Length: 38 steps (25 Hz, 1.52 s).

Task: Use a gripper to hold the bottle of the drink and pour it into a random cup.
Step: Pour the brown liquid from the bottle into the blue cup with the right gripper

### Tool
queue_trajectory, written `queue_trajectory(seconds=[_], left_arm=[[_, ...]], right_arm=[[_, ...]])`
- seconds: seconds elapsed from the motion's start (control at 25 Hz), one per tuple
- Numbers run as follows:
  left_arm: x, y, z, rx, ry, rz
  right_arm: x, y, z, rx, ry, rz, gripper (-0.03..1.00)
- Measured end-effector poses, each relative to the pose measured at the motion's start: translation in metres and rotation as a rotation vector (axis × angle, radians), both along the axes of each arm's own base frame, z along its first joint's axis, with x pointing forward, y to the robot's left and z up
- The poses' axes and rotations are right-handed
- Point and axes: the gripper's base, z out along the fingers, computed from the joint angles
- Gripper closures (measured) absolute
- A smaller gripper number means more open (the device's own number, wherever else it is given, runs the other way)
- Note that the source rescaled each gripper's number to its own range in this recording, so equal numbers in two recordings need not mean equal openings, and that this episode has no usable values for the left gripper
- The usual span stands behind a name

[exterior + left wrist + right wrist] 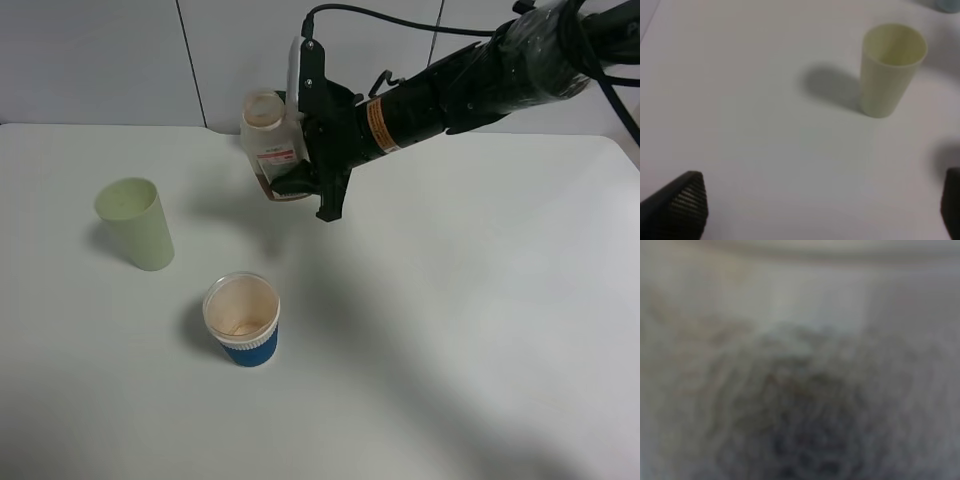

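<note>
My right gripper (300, 175) is shut on the bottle (270, 140) and holds it in the air above the far middle of the table. The bottle is clear, without a cap, nearly upright, with a white label and a little brown drink (275, 188) at its bottom. The cup (241, 318), ribbed whitish with a blue bottom band and brownish inside, stands on the table nearer the front, below and slightly left of the bottle. The right wrist view is a blur filled by something very close. My left gripper (820, 210) is open over bare table; its fingertips (687, 200) show at both sides.
A tall pale-green cup (136, 222) stands left of the blue-banded cup; it also shows in the left wrist view (890, 67). The white table (480, 330) stretches wide to the right and front. A grey wall lies behind the far edge.
</note>
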Motion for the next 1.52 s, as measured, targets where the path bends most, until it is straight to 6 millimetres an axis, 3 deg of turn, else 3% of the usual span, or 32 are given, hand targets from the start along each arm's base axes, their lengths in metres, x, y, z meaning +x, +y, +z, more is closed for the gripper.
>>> queue_trajectory(seconds=[0.56,0.72,1.2,1.52], left_arm=[[0.000,0.000,0.000,0.000,0.000,0.000],[0.000,0.000,0.000,0.000,0.000,0.000],[0.000,0.000,0.000,0.000,0.000,0.000],[0.000,0.000,0.000,0.000,0.000,0.000]], right_arm=[[-0.001,0.000,0.006,-0.081,-0.302,0.195,0.92],[-0.004,0.002,0.007,-0.067,-0.303,0.228,0.93],[-0.038,0.052,0.004,-0.129,-0.372,0.285,0.93],[-0.047,0.064,0.003,-0.176,-0.498,0.369,0.94]])
